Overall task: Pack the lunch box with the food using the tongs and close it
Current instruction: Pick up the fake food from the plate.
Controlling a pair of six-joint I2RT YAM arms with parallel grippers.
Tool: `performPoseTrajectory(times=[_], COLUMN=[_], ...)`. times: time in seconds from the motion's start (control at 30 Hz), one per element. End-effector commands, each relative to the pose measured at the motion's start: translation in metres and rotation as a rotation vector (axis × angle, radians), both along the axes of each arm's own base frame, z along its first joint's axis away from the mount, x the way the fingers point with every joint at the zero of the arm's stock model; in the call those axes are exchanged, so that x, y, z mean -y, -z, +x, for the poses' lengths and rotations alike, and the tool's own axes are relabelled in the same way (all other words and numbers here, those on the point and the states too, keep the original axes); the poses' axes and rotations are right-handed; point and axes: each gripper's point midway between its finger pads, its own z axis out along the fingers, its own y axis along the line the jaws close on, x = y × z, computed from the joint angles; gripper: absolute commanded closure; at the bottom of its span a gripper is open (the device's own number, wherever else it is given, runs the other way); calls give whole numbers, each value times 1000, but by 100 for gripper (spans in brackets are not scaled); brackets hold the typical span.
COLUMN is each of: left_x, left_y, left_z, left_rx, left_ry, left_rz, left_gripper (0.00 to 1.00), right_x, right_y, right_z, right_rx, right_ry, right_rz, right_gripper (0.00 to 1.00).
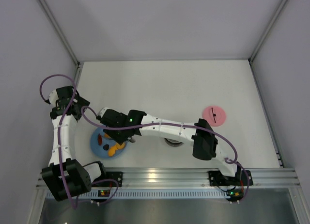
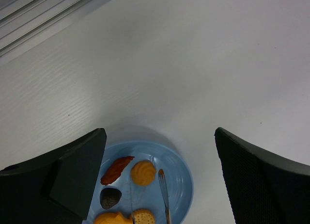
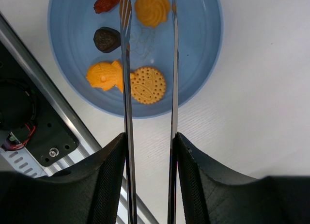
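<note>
My right tool (image 3: 150,151) grips tongs (image 3: 127,88) mid-shaft, lightly, so tips spread either side of swirl cookie (image 3: 152,8) on plate (image 3: 203,64). Left tool (image 2: 160,133) wide, empty, off to back left of plate. Lunch box (image 1: 173,143) half-hidden under arm; lid (image 1: 214,115) off, well apart, ready for closing.

A round blue plate (image 1: 94,139) sits flat on the white tabletop (image 1: 169,88). It has a low rim. Close to the plate, a long silver rail (image 1: 169,176) runs along the near edge of the tabletop. Grey walls (image 1: 160,20) stand far behind the plate and on both sides.
</note>
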Motion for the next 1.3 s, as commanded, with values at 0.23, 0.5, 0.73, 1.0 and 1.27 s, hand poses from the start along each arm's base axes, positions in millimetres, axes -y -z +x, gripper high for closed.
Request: performPoseTrajectory(times=[0.23,0.5,0.73,1.0,1.27], left_x=[-3,-2,-1,1,5], left_y=[-4,-4,-4,-7,-12], left_z=[7,7,7,7,7], left_rx=[38,38,40,53,75], left_ry=[11,14,19,38,73], left_rz=[11,10,7,7,12], left_gripper=[1,1,1,1,1], right_x=[-11,-12,-4,19,43], right_y=[-6,0,-8,-40,-62], right_z=[3,2,5,9,9], right_rx=[-3,-9,13,60,88], right_ry=[-9,-12,3,38,76], right_rz=[33,25,15,36,50], right_gripper=[56,59,69,70,70])
